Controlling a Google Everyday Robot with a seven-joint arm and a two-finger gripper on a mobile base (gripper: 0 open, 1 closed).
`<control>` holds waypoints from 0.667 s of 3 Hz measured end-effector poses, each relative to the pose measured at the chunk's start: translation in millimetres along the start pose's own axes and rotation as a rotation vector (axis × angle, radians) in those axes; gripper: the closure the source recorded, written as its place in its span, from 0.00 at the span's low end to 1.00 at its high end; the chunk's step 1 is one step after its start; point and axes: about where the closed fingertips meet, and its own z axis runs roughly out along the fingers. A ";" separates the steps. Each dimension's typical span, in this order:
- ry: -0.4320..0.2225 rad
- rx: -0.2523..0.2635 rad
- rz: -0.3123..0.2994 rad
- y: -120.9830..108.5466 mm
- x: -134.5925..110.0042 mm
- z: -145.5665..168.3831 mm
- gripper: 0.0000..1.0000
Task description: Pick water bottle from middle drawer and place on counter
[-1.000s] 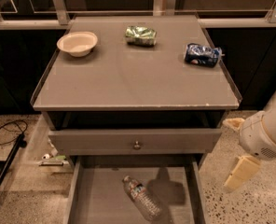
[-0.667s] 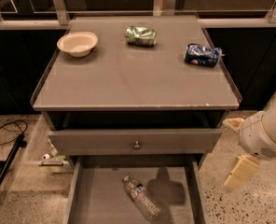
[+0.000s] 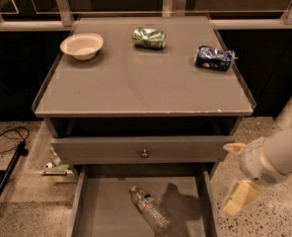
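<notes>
The water bottle lies on its side on the floor of the open middle drawer, cap pointing to the back left. The counter is the grey cabinet top above it. My gripper hangs to the right of the drawer, outside its right wall and above the speckled floor. Its two pale yellow fingers stand apart, with nothing between them. It is well apart from the bottle.
On the counter stand a white bowl at the back left, a green foil bag at the back middle and a blue drink can at the right. A shut drawer front with a round knob sits above the open drawer. A black cable lies on the floor at left.
</notes>
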 end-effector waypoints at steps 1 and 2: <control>-0.052 -0.067 0.100 7.3 16.3 58.0 0.00; -0.094 -0.085 0.154 13.1 26.4 102.9 0.00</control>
